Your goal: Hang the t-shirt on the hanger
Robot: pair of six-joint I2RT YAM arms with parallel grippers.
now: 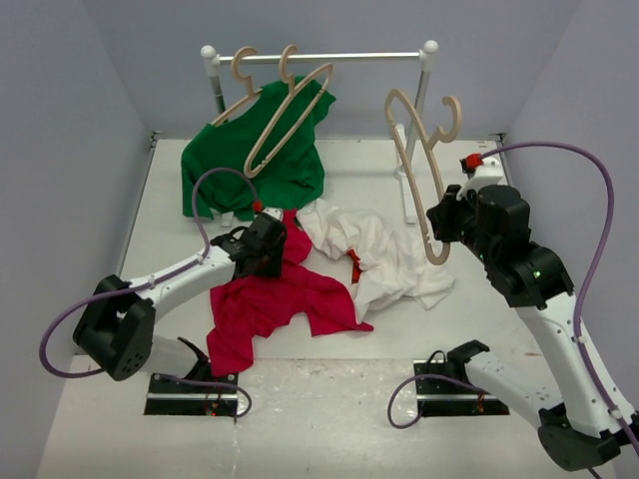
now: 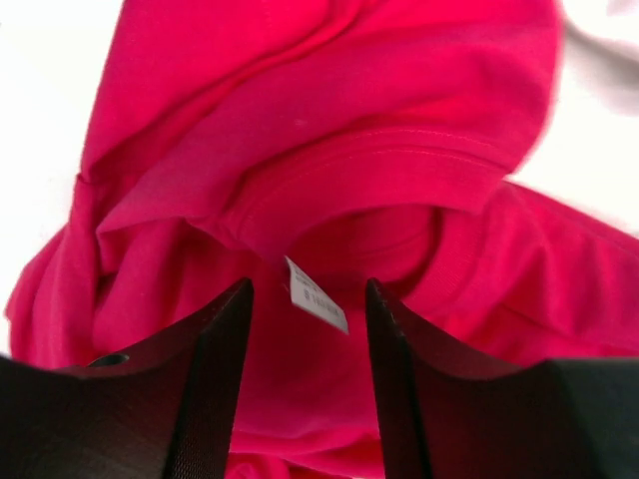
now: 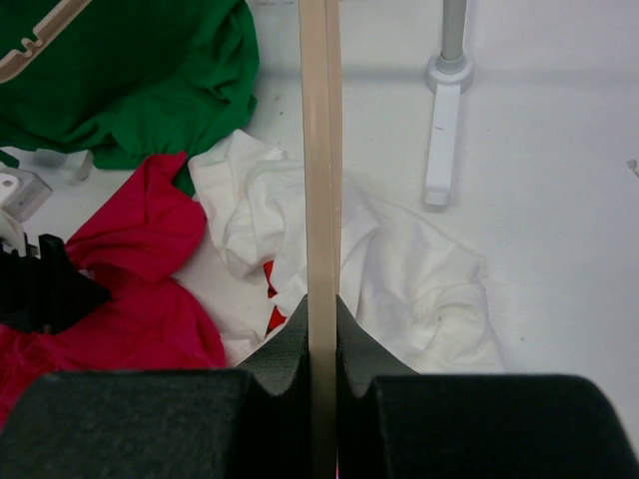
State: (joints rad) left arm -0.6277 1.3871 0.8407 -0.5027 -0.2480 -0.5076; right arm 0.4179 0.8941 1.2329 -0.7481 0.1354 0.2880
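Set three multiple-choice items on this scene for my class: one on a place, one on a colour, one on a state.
1. Where is the green t-shirt?
A) at the back, by the rack
B) between the arm bases
C) in a claw

2. Which colour lies right below the left claw?
A) white
B) red
C) green

3. The right claw is:
A) open, empty
B) shut on cloth
C) shut on the hanger

Answers:
1 A, it drapes down from the rail.
2 B, the red t-shirt fills the left wrist view.
3 C, the hanger's bar sits pinched between its fingers.
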